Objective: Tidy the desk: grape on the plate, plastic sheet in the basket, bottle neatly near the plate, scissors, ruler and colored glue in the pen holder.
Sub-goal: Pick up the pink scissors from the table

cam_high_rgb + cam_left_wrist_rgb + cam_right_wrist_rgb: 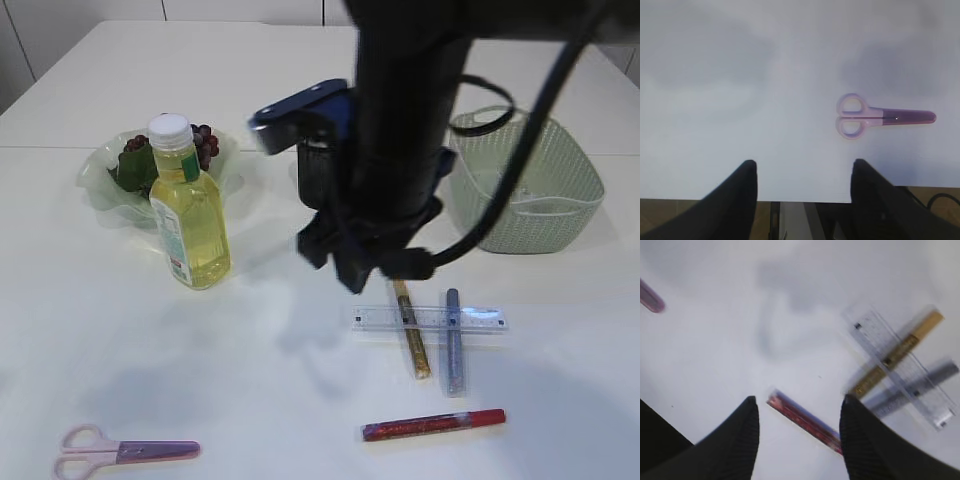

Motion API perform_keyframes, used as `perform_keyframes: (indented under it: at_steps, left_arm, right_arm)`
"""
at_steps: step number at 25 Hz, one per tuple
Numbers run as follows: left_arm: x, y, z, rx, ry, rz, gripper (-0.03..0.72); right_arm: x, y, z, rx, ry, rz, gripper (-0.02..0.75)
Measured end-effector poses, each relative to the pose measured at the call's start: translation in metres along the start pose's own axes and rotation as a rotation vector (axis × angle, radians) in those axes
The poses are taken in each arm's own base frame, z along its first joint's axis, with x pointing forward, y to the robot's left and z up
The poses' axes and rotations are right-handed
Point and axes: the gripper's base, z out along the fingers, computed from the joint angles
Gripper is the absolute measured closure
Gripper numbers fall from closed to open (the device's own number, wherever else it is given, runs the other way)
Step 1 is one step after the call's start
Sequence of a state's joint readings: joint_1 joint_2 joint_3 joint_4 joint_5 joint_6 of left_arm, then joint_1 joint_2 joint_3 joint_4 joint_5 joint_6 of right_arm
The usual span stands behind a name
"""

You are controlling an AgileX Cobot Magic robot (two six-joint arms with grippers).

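Pink-purple scissors lie at the front left and also show in the left wrist view. A clear ruler lies across a gold glue stick and a silver glue stick. A red glue stick lies in front of them. Grapes sit on the pale green plate, with the yellow bottle upright before it. My right gripper is open above the red glue stick, with the ruler to its right. My left gripper is open and empty near the table's front edge. The plastic sheet cannot be made out.
A green mesh basket stands at the back right. The right arm blocks the middle of the exterior view and hides a dark cylinder in part. The table's front edge is just under the left gripper.
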State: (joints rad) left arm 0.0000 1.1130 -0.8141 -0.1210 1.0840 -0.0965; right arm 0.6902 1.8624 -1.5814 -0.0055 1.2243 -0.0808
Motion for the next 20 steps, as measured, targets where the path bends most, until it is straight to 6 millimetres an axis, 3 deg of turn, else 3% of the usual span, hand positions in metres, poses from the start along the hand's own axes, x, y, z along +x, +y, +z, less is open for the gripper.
perform_keyframes:
  at_steps: [7,10,15,20]
  left_arm:
    - [0.000,-0.001,0.000,0.016,0.003,-0.009,0.253]
    - [0.001,-0.002,0.000,0.027,0.010,-0.015,0.253]
    - [0.002,-0.004,0.000,0.043,0.021,-0.023,0.253]
    - [0.004,-0.007,0.000,0.059,0.046,-0.031,0.253]
  right_arm:
    - [0.073,-0.074,-0.040,0.051,-0.029,0.245,0.323]
    - [0.109,-0.095,-0.052,0.077,-0.041,0.346,0.323]
    - [0.154,-0.116,-0.064,0.121,-0.081,0.481,0.323]
    - [0.170,-0.118,-0.071,0.154,-0.096,0.511,0.323]
